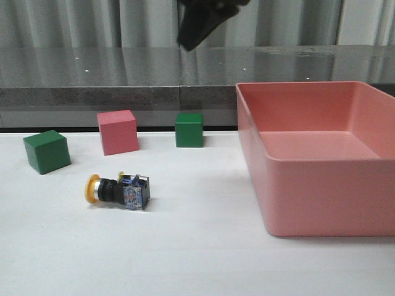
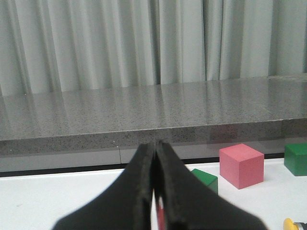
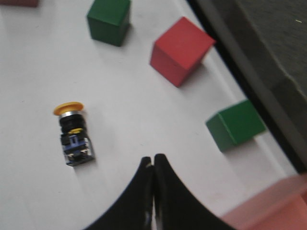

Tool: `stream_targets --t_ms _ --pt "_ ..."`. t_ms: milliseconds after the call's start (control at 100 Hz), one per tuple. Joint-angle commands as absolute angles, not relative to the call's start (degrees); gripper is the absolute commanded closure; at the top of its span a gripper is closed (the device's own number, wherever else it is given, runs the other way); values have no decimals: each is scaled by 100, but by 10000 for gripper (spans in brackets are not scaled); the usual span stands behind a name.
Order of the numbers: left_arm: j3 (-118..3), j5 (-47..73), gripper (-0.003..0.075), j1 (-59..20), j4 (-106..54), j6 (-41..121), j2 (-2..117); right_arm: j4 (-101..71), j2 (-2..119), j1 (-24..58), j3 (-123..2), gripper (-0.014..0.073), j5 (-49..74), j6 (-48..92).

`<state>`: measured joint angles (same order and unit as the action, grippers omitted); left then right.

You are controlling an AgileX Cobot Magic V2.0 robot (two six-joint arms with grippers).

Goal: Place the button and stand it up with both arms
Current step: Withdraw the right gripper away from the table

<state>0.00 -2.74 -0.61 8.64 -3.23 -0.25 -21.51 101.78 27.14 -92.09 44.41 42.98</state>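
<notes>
The button [image 1: 117, 190] is lying on its side on the white bench [image 1: 197, 259], just in front of the pink cube [image 1: 117, 132], with its yellow cap pointing away from the pink bin [image 1: 315, 157] and its blue contact block facing the bin. One green cube [image 1: 46, 151] is sitting beside the pink cube on the side away from the bin, another [image 1: 189, 129] between the pink cube and the bin. Both tools are hanging clenched and empty: the left tool [image 2: 155, 191] near the cubes, the right tool [image 3: 153, 191] above the button.

To do this step well, I judge one tool should be opening and descending across the black body while the other steadies the cap for tipping upright.

In the front view only one dark tool tip [image 1: 200, 21] is showing, cut off at the frame edge; it belongs to the right arm.
</notes>
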Motion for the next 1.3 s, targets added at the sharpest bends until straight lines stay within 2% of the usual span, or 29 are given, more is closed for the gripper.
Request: stream_targets --t_ms 0,180,420,770,1050,1290 --pt "258 -733 740 -61 856 -393 -201 -2283 9545 2292 -9311 655 4351 3822" --pt "258 -733 740 -61 856 -393 -201 -2283 8526 1599 -8396 655 3719 3727" --pt "258 -733 740 -61 856 -393 -201 -2283 6553 811 -6005 655 2205 3356" --pt "258 -733 740 -61 856 -393 -201 -2310 3562 657 -2975 655 852 3177" --pt "258 -733 740 -61 856 -393 -201 -2310 1779 657 -2183 655 1166 3177" --pt "258 -821 740 -61 849 -393 -201 -2310 1558 657 -1975 655 1274 3177"
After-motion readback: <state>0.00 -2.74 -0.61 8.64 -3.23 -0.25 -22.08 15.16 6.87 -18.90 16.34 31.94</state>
